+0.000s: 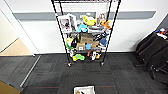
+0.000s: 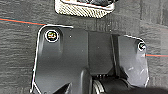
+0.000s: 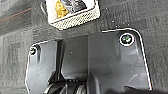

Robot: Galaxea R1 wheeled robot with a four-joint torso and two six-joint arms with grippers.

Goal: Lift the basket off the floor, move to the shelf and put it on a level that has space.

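Basket (image 1: 84, 90): cream woven, set on dark carpet floor (image 1: 45, 72), well apart from the shelf (image 1: 86, 32); yellow contents are seen inside.
Shelf: black wire rack against the white wall (image 1: 37, 30), lower tiers crowded with toys and boxes.
Fingers: state cannot be told for either gripper; the basket is ahead of them, not between them.

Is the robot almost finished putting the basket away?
Not yet. The basket sits on the dark carpet, not lifted. The left wrist view shows its woven side on the floor too. The shelf stands ahead by the wall, lower tiers full of toys and boxes. Lifting, moving and placing are all left.
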